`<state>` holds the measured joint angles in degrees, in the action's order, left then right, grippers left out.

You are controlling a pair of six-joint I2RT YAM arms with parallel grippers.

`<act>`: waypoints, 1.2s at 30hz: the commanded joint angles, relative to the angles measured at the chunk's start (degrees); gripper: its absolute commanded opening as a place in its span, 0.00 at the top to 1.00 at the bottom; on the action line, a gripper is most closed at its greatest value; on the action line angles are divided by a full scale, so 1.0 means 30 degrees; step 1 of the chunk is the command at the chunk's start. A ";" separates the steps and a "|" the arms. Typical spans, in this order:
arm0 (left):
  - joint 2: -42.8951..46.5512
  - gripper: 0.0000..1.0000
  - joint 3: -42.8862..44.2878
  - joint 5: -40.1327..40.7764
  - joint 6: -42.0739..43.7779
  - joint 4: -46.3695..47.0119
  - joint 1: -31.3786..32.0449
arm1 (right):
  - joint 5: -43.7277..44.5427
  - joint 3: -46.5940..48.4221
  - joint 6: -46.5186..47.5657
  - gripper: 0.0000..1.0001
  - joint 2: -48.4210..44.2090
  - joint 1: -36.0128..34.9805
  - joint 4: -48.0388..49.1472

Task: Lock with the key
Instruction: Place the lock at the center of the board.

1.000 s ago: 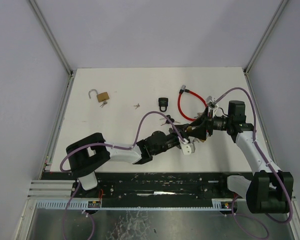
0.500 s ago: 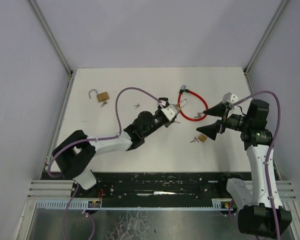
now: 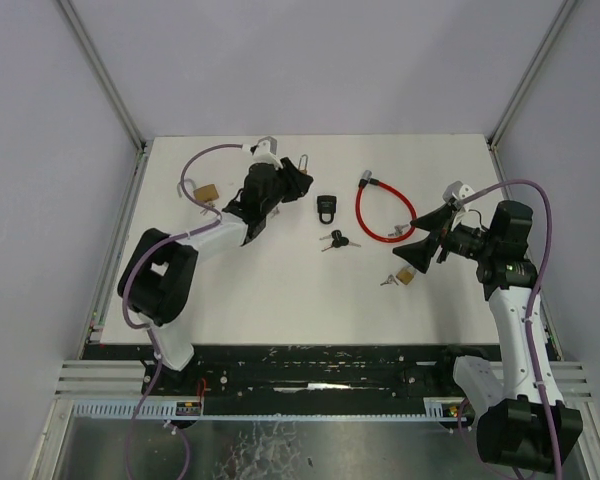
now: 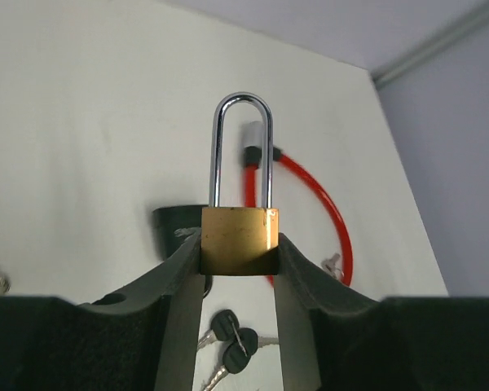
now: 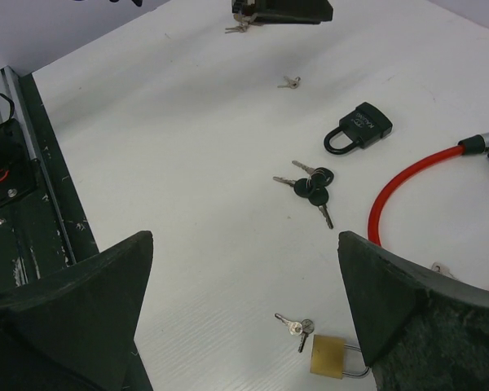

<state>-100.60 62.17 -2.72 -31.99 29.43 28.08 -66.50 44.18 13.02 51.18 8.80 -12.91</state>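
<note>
While my left pincer (image 4: 238,269) clamps the brass padlock (image 4: 238,240) by its body, shackle pointing away, my right pincer (image 5: 244,244) hangs spread wide over a second padlock (image 5: 332,357) and keys (image 5: 293,325) on the desk (image 5: 187,163).

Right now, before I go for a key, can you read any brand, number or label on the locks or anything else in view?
Black padlock: faint marking on its face, too small and blurred to read.
Long-shackle brass padlock, held in the left gripper: the face shown is blank.
Small brass padlock: no marking visible.
Nothing else legible in any view.
</note>
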 commanded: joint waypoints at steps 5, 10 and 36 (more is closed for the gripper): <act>-0.2596 1.00 0.5119 0.7254 -0.8628 -1.1774 -0.0645 | 0.0222 -0.0101 -0.0644 0.00 -0.0006 0.0085 0.1192; -0.4529 1.00 0.8269 0.7360 -0.9982 -1.6467 -0.1296 | 0.0206 -0.0138 -0.0691 0.00 0.0002 0.0102 0.1247; -0.5733 0.61 0.7915 0.2347 -1.2642 -1.7197 -0.3608 | 0.0106 -0.0281 -0.0809 0.00 -0.0036 0.0092 0.1452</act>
<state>-117.19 86.43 6.15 -67.99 -21.78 18.37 -66.41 43.20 11.33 51.29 8.80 -10.83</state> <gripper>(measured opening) 0.353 0.997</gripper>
